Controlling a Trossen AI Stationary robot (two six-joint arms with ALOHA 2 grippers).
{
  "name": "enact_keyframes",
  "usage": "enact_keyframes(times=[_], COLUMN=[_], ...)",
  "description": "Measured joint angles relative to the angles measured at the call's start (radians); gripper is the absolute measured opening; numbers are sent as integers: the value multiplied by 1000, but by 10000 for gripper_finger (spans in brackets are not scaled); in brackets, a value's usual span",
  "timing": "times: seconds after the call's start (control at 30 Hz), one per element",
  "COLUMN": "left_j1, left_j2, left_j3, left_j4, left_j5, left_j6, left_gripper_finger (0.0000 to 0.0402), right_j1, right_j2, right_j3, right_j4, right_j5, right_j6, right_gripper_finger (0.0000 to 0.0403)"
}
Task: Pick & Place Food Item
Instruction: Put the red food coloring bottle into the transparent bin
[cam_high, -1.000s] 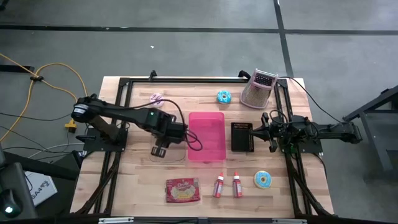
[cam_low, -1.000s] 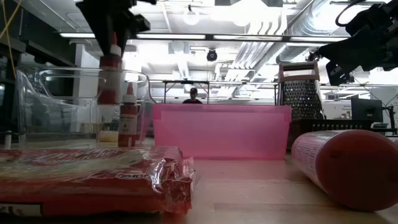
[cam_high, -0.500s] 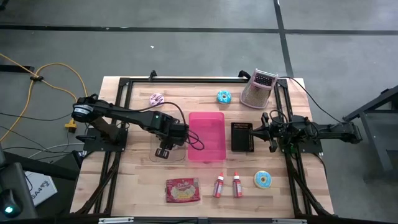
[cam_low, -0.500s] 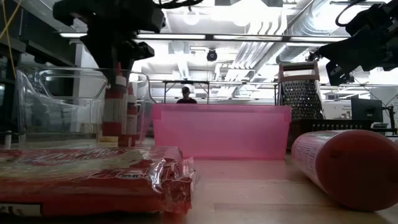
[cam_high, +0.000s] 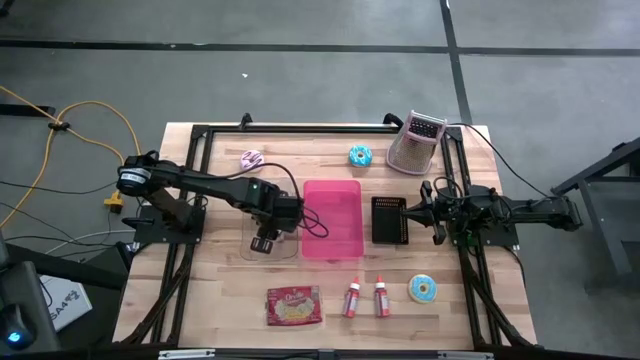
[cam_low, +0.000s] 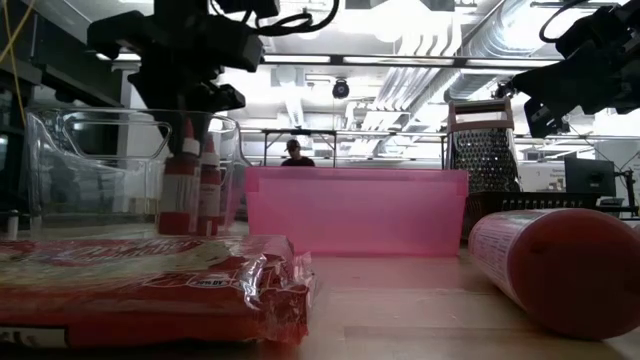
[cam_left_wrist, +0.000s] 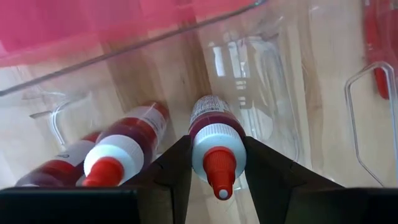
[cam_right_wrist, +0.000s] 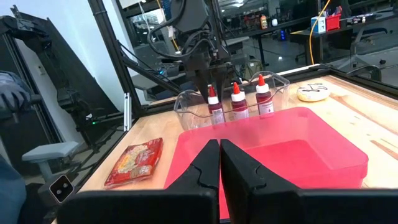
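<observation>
Red bottle (cam_left_wrist: 217, 140) pinched by left tool (cam_left_wrist: 216, 163), three bottles in clear bin (cam_high: 262, 250), right tool (cam_right_wrist: 220, 163) pressed together.

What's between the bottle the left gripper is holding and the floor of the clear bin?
Nothing visible. The left gripper holds the red bottle upright inside the clear bin, beside another bottle already there; the spot beneath it looks bare.

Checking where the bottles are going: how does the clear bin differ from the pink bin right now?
The clear bin is colourless and see-through; the pink bin is tinted pink. The clear bin holds upright red bottles; nothing shows inside the pink bin. The left pincer hangs in the clear bin, shut on the held bottle; no pincer is over the pink bin. Both are open-topped and stand side by side mid-table.
</observation>
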Motion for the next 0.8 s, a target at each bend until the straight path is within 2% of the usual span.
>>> enact_keyframes(times=[0.37, 0.8], left_j1=[0, 0], left_j2=[0, 0], left_j3=[0, 0], left_j4=[-1, -1], left_j5=[0, 7], left_j6=[-3, -3], left_gripper_finger=[125, 151], right_j1=[0, 0], right_j2=[0, 0], right_j3=[0, 0], right_j4=[0, 0], right_j5=[0, 0], right_j6=[0, 0], right_gripper_finger=[2, 2])
